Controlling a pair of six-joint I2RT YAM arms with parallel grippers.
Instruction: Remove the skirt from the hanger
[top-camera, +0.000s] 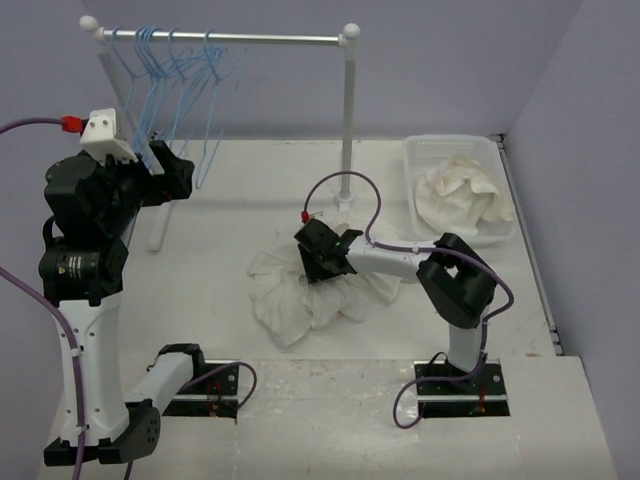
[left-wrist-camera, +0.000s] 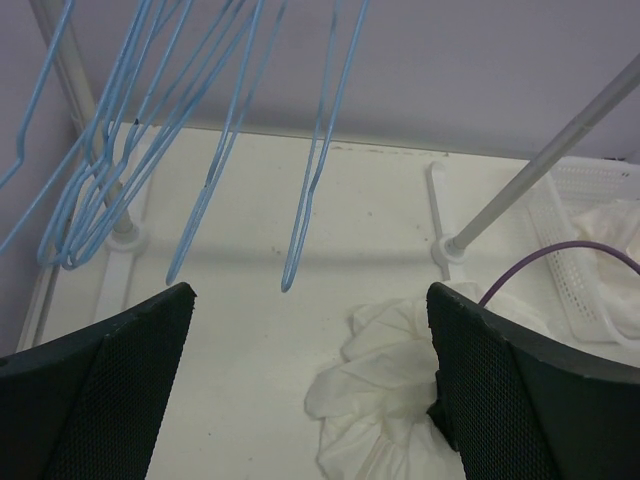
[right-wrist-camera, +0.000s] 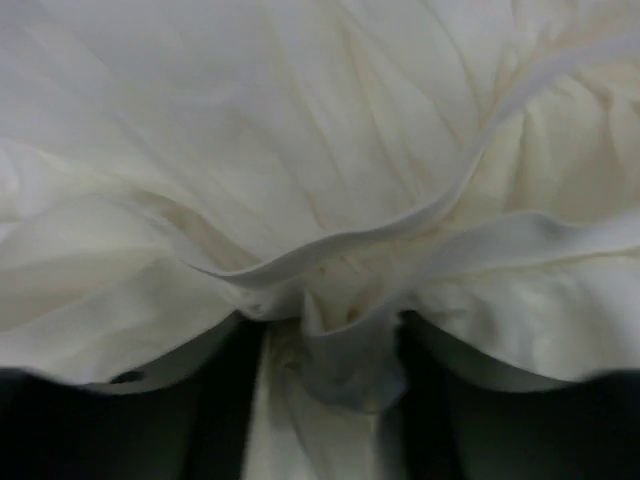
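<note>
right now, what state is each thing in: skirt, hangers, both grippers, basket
skirt: off the hangers, crumpled on the table
hangers: bare, hanging on the rail
left gripper: open, empty, up by the hangers
right gripper: down on the skirt, a fold between its jaws, grip unclear
basket: holds an off-white cloth

White skirt (top-camera: 300, 290) lies crumpled, directly under the right gripper (top-camera: 318, 262). Light-blue wire hangers (top-camera: 175, 70) dangle bare just ahead of the left gripper (top-camera: 165, 165).
</note>
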